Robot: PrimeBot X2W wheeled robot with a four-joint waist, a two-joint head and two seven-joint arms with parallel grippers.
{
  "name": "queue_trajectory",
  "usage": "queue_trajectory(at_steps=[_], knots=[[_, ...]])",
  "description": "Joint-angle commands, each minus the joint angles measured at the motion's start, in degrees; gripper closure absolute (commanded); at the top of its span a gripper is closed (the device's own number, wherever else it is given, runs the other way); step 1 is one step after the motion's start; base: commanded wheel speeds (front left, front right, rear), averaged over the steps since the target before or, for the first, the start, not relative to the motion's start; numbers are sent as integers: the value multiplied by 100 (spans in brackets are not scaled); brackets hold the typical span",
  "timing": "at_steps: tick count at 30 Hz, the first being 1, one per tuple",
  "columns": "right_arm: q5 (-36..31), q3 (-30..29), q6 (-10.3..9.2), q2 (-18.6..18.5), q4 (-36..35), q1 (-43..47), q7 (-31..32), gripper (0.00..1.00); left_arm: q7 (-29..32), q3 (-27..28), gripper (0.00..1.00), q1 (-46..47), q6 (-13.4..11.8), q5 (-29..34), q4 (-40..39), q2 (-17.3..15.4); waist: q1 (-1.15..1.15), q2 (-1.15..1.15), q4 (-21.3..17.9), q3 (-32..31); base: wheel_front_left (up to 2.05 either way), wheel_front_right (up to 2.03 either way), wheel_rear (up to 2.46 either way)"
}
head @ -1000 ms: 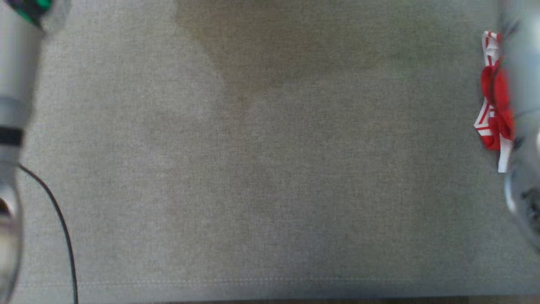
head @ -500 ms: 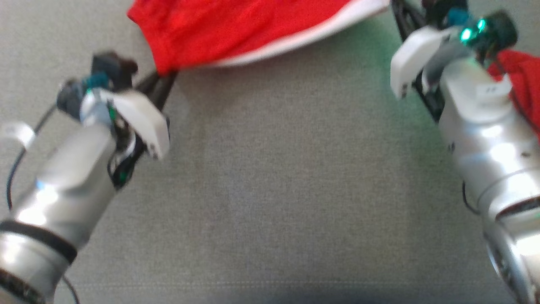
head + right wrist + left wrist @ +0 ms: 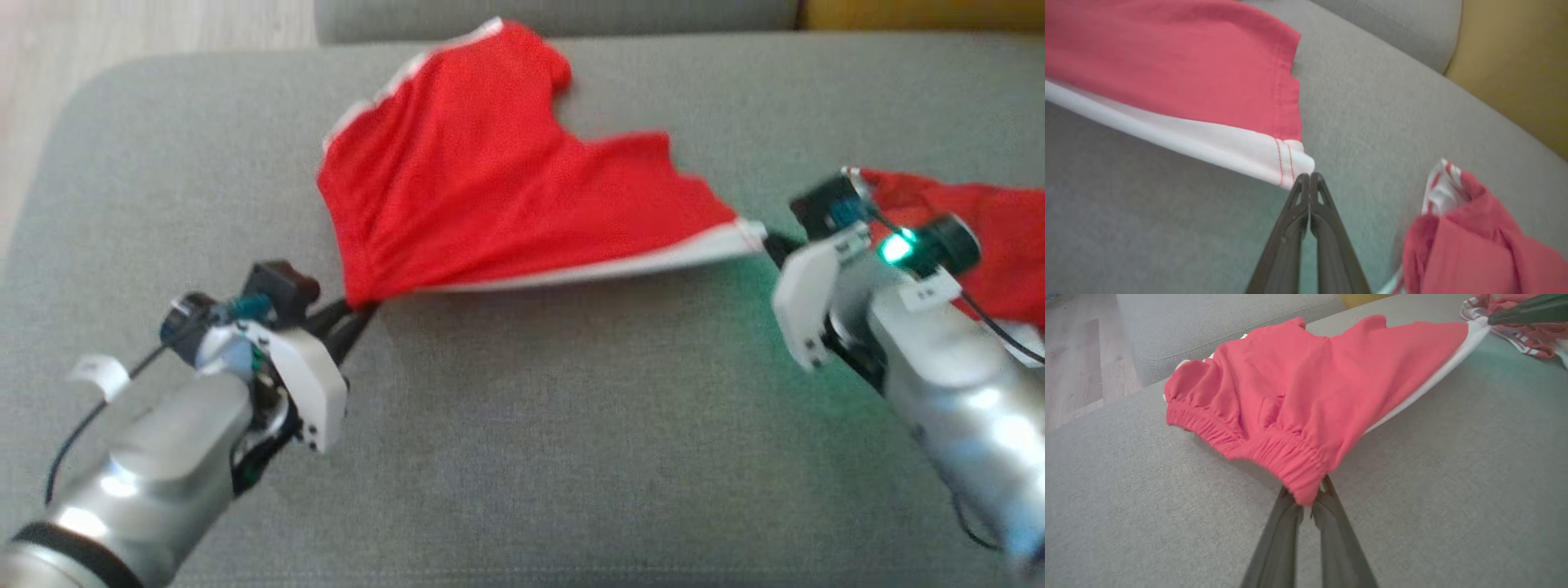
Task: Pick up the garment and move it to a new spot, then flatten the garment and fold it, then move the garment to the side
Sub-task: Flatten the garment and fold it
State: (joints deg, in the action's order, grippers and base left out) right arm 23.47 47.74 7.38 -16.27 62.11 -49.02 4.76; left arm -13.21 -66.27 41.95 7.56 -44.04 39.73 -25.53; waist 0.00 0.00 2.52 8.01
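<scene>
The red shorts (image 3: 490, 196) stretch across the middle of the grey sofa cushion (image 3: 571, 457), left pincer (image 3: 359, 314) clamped on the waistband, right pincer (image 3: 771, 243) on the white hem. This looks like the flattening step; next, the taut edge needs lowering evenly.

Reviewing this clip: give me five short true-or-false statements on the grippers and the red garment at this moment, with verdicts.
1. The left gripper is shut on the elastic waistband of the red garment. True.
2. The right gripper hangs open above the cloth. False: it is shut, pinching the garment's white-trimmed corner.
3. The garment lies folded in a neat stack. False: it is unfolded, stretched between the two grippers.
4. A second red and white cloth lies bunched near the right gripper. True.
5. The garment rests on a wooden table. False: it rests on a grey cushion.
</scene>
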Motion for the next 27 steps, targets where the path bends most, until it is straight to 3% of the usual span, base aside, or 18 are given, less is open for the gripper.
queue_trajectory(at_steps=[1,9,17,22,27], knots=[[270,188,11,-260,-298,105,175,100,-44,184,100,121,-30,-3,-102,-254,0,0,8,-212,0,0,0],[2203,1432,11,-2104,-2608,664,1549,100,200,-150,100,-480,-130,3,-677,-298,0,0,-28,-680,0,0,0],[3227,1874,11,-3512,-4151,952,2588,100,765,-314,100,-1148,-244,-360,-1965,-612,0,0,-5,-963,0,0,0],[3479,1802,11,-4036,-4767,1011,2913,100,1068,-275,100,-1409,-459,-668,-2855,-854,0,0,76,-985,0,0,0],[3330,1350,11,-4027,-4949,668,2803,100,1163,-60,100,-1271,-725,-753,-3430,-1030,0,0,278,-765,0,0,0]])
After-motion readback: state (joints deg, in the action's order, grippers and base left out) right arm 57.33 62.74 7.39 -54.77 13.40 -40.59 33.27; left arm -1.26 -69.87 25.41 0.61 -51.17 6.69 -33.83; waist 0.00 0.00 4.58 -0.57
